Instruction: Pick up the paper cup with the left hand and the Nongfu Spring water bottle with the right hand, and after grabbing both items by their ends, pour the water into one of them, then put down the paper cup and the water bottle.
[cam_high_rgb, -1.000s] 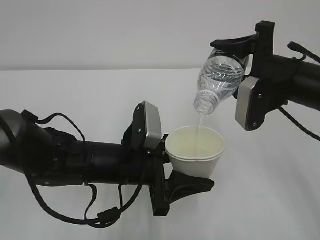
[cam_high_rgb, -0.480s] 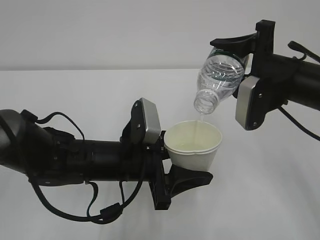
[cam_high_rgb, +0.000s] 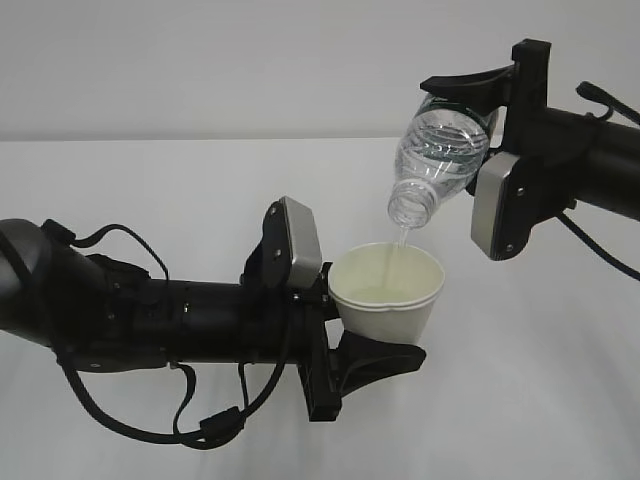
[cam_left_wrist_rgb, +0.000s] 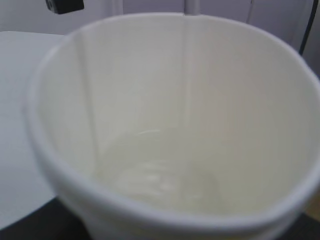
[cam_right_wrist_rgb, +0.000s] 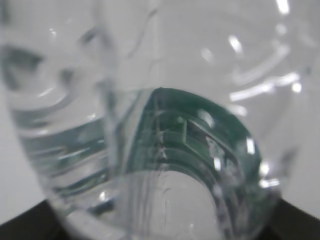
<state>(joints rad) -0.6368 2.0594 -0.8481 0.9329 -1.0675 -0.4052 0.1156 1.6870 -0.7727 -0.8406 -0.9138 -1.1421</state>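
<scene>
The paper cup (cam_high_rgb: 388, 292) is showing matt white paper outside and a smooth, pale cream lining inside; the Nongfu Spring water bottle (cam_high_rgb: 437, 160) is gleaming as clear, ribbed, glossy plastic; the water (cam_left_wrist_rgb: 165, 182) is lying clear and shiny; the bench (cam_high_rgb: 150, 190) is looking smooth and matt white

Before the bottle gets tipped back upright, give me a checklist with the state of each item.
1. Left gripper holds the paper cup upright: ok.
2. Right gripper grips the Nongfu Spring water bottle, mouth tilted down: ok.
3. Bottle mouth above the cup opening: ok.
4. Stream of water lands inside the cup: ok.
5. Water level well below the rim, per left wrist view: ok.
6. Spill on the table: none visible; under the arms cannot tell.
</scene>
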